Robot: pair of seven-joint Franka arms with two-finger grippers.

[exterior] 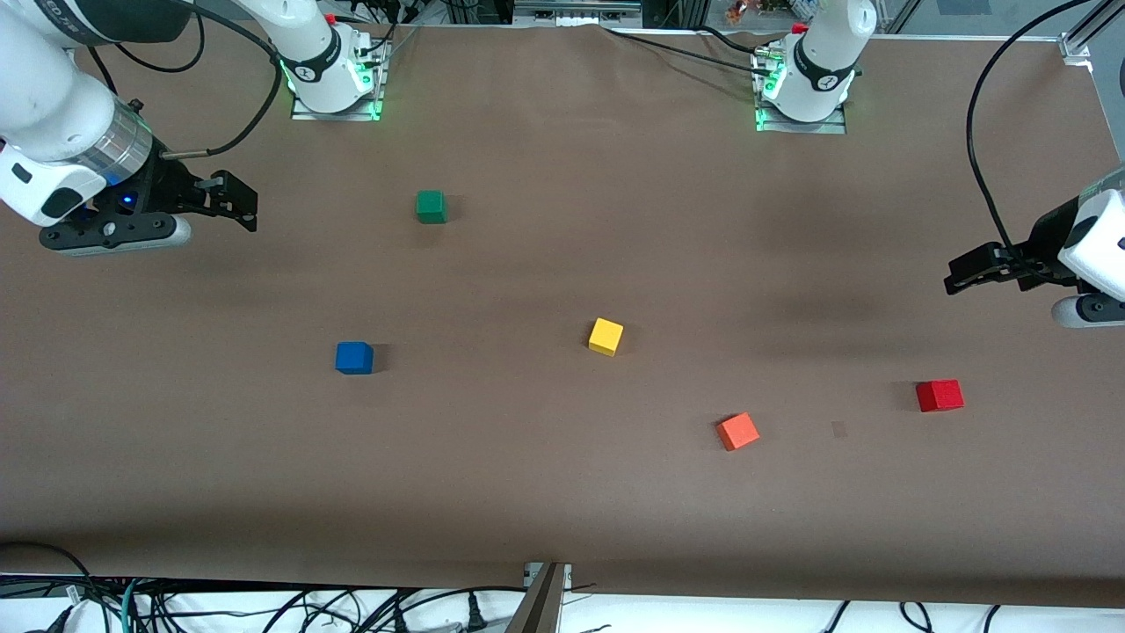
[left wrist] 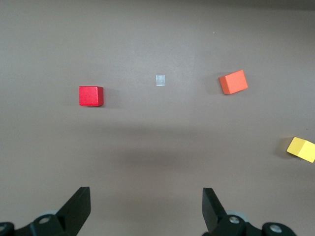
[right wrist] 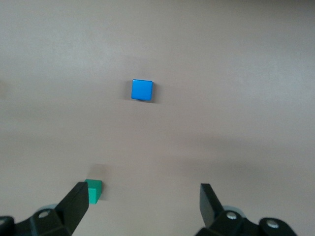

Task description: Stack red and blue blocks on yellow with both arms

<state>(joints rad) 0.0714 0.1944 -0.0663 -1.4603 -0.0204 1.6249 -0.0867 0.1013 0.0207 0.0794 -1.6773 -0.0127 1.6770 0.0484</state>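
Observation:
The yellow cube (exterior: 606, 336) sits mid-table; its edge shows in the left wrist view (left wrist: 301, 149). The red cube (exterior: 939, 395) lies toward the left arm's end, nearer the front camera, and shows in the left wrist view (left wrist: 91, 96). The blue cube (exterior: 354, 357) lies toward the right arm's end and shows in the right wrist view (right wrist: 142, 90). My left gripper (exterior: 960, 274) (left wrist: 146, 204) is open and empty, high over the table edge at its end. My right gripper (exterior: 239, 200) (right wrist: 143, 201) is open and empty, high over its end.
An orange-red cube (exterior: 737, 431) (left wrist: 233, 81) lies between the yellow and red cubes, nearer the front camera. A green cube (exterior: 431, 206) (right wrist: 93, 191) lies close to the right arm's base. A small pale mark (exterior: 838, 429) (left wrist: 160, 79) is on the brown cloth.

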